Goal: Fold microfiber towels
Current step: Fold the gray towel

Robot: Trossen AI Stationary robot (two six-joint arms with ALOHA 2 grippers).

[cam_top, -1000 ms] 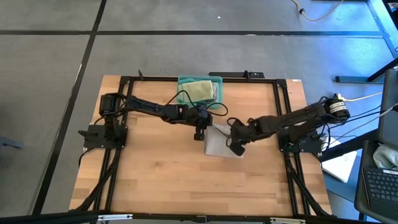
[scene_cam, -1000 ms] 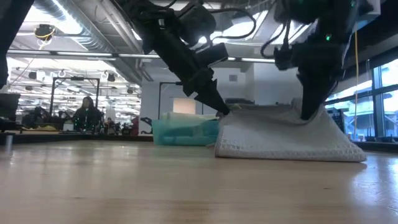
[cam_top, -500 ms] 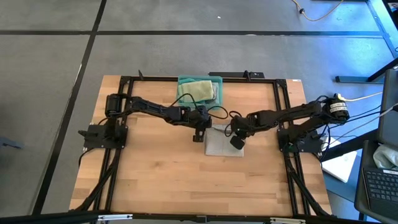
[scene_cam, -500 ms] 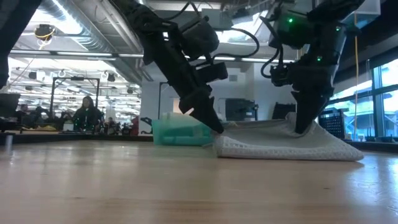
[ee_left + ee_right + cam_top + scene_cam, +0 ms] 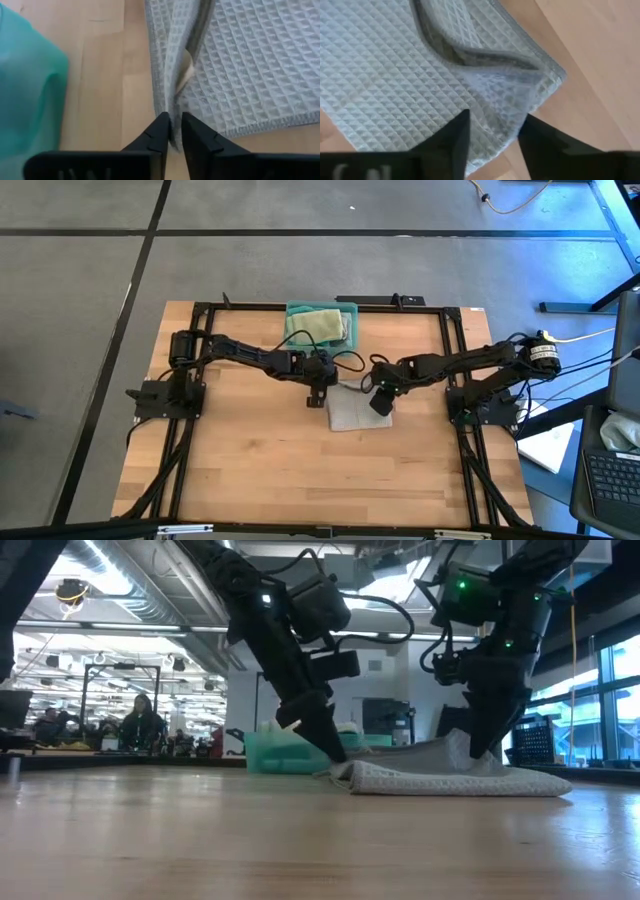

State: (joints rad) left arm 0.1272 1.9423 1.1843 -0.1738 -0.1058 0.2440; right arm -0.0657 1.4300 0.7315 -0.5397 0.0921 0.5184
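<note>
A light grey waffle-weave towel (image 5: 352, 416) lies folded on the wooden table, right of centre. My left gripper (image 5: 317, 397) is at its left edge, shut on that edge (image 5: 174, 135). My right gripper (image 5: 380, 404) stands open over the towel's far right corner. In the right wrist view its two fingers (image 5: 456, 140) stand on either side of that bunched corner (image 5: 520, 85). In the low view the towel (image 5: 450, 778) lies low and nearly flat between the two arms. My left gripper pinches the towel's left edge (image 5: 172, 112) between its two fingers, where the cloth stands up as a narrow fold of more than one layer. The fingers slant down from the table's left. The rest of the towel lies on the table. My right gripper: I cannot tell whether its open fingers touch the corner.
A teal plastic bin (image 5: 345, 311) with a pale green cloth (image 5: 320, 327) in it stands at the far edge, just behind the left gripper, and also shows in the low view (image 5: 285, 753). Bare wood lies toward the near edge. People sit far back in the room.
Both grippers have come down toward the table, the right one also a little toward the far edge. The towel's upper layer, held up like a tent a second ago, has sunk and now lies nearly flat on the layer beneath.
</note>
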